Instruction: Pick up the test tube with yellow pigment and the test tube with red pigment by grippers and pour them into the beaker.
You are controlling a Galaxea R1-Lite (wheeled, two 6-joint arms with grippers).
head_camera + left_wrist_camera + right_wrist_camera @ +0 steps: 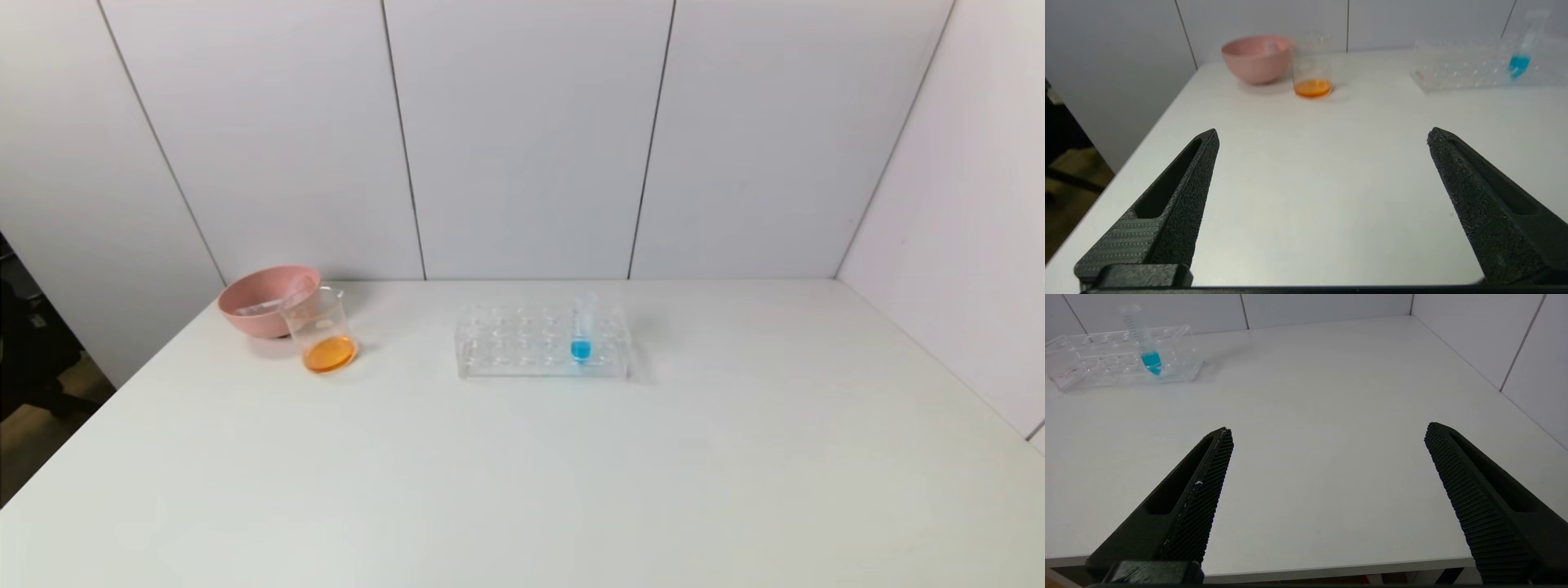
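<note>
Black textured fingers of the left gripper (1323,134) stand spread wide with nothing between them, hovering well above the near left part of the white table (522,490). The right gripper (1327,430) matches it over the near right part, close to the near edge: its two black fingers are also wide apart and empty. Neither gripper appears in the head view, so both arms seem drawn back toward the robot, well apart from everything on the table.

Farther out, near the back left corner, stands the beaker (320,331), upright, with a shallow layer of orange liquid in its bottom. Just behind it, touching or nearly so, sits a pink bowl (265,300); something pale and clear lies inside the bowl, possibly emptied tubes, though this cannot be made out for certain.

Toward the middle of the back edge lies a clear tube rack (543,341). Only one tube stands in it, the one with blue liquid (581,336), upright toward the rack's right end. The other holes look vacant.

No test tube with yellow pigment and no test tube with red pigment can be seen in the rack or in either gripper. Judging by the orange colour in the beaker, both pigments appear to have been poured and mixed there already. The task looks finished or all but finished, with nothing obvious left to pour.
</note>
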